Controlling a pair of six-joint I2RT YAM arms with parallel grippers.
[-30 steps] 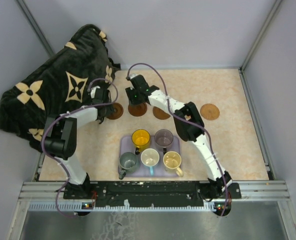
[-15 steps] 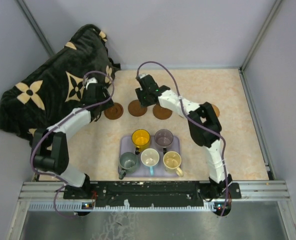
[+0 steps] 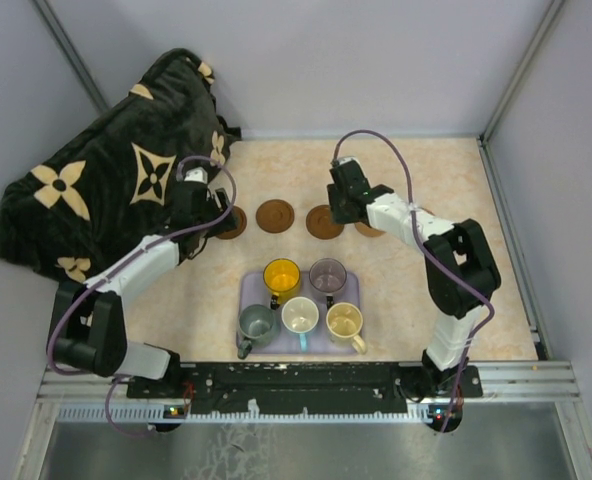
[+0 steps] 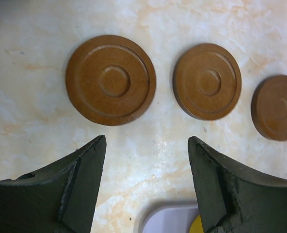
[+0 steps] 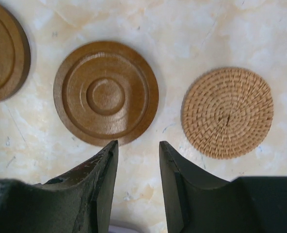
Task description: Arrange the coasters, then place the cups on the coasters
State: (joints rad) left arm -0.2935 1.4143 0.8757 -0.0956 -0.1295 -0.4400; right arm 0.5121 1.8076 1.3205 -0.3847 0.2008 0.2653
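Arms (image 3: 136, 265) reach over coasters (image 3: 274, 215); left pincer (image 4: 147, 145) wide, empty; right pincer (image 5: 138, 145) narrow, empty, above brown coaster (image 5: 106, 92)

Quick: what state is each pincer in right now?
Left pincer: open wide, holding nothing.
Right pincer: open with a narrower gap, holding nothing.

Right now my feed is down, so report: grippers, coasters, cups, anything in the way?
Left gripper open, empty. Right gripper open, empty, by a wooden coaster. Five cups on the tray, none placed. Nothing in the way.
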